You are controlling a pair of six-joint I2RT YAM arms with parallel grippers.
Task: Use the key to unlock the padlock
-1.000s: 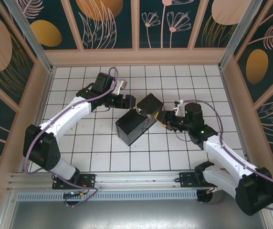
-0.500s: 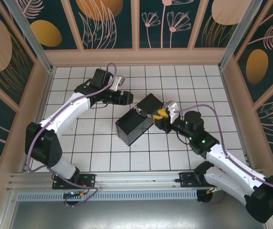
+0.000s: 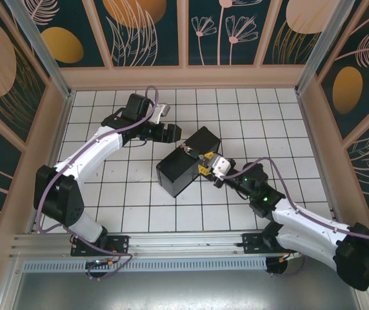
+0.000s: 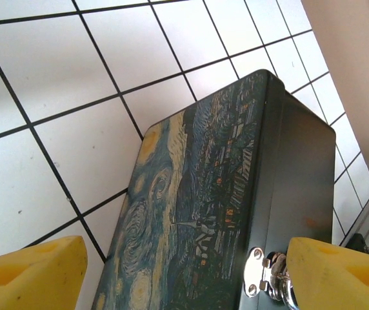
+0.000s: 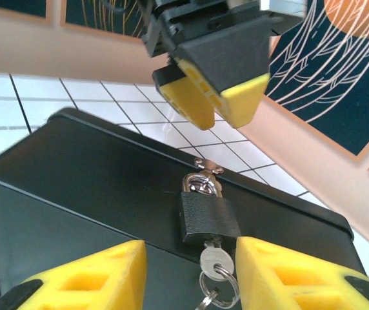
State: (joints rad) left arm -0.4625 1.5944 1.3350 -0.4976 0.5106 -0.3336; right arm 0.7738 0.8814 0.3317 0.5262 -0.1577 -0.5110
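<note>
The right gripper (image 5: pixel 191 276) stands about half open, holding nothing. Its yellow fingers (image 5: pixel 81 279) straddle the slim silvery metal key (image 5: pixel 215 261), which sits in the bottom of the small dark-grey metal padlock (image 5: pixel 209 218). The left finger is clear of the key. The right one is just beside its head, and contact cannot be told. A small wire ring (image 5: pixel 211 284) hangs from the key's head.

The padlock hangs by its thin shackle from a silvery hasp (image 5: pixel 205 169) on the side of the dark rectangular box (image 3: pixel 179 171) with a blue-and-yellow painted lid. This box lies diagonally near the middle of the white tiled table (image 3: pixel 133 194).

The left gripper (image 4: pixel 184 276) is wide open and empty, hovering off the box's long left side, with one finger near the hasp.

A second ago the right gripper was off the box's right side; it has now swung in against the padlock face and rolled over. The left gripper and box have barely moved.
</note>
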